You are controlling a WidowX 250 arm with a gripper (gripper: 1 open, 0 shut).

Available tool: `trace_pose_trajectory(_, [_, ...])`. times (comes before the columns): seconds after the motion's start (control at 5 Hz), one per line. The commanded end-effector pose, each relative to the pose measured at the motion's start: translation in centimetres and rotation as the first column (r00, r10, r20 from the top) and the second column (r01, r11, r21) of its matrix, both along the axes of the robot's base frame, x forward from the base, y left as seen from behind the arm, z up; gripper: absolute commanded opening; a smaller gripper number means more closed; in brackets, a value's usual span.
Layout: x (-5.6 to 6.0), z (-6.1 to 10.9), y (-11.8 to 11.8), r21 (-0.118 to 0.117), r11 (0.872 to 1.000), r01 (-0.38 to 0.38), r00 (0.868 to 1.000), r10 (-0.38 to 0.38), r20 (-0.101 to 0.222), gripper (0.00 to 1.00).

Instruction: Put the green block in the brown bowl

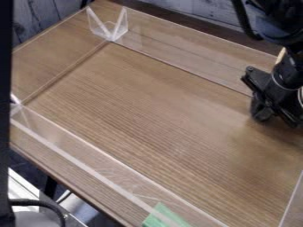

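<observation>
My gripper [271, 108] is dark and hangs low over the wooden tabletop [154, 115] at the right edge of the camera view, partly cut off by the frame. Its fingers point down and to the left, and they are too dark for me to tell whether they are apart or whether anything is between them. A small tan curved patch [284, 57] shows just above the fingers, and I cannot tell what it is. The green block is out of view or hidden. I cannot make out the brown bowl.
Clear acrylic walls [71, 146] fence the tabletop along the left, front and back, with a taped corner [109, 25] at the far left. A strip of green tape [166, 215] lies on the front edge. Black cables [254, 18] hang above the gripper.
</observation>
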State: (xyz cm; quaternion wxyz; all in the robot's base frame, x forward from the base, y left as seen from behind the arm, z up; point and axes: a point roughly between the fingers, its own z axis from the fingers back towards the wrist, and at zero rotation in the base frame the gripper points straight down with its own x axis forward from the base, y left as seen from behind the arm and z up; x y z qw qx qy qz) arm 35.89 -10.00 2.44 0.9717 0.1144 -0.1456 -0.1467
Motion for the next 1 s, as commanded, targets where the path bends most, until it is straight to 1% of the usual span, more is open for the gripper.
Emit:
trace_pose_trajectory(0.0, [1.2, 2.3, -0.3, -0.028, 0.999, -0.024, 0.999, 0.025, 0.047, 0.00])
trace_pose_trajectory(0.4, [1.2, 2.7, 0.0, -0.020, 0.998, -0.056, 0.998, 0.056, 0.011, 0.00])
trace_pose_trajectory(0.6, [0.7, 2.1, -0.4, -0.033, 0.998, -0.056, 0.998, 0.057, 0.023, 0.00])
trace_pose_trajectory(0.8, [0.1, 1.2, -0.7, -0.050, 0.997, -0.052, 0.998, 0.054, 0.035, 0.00])
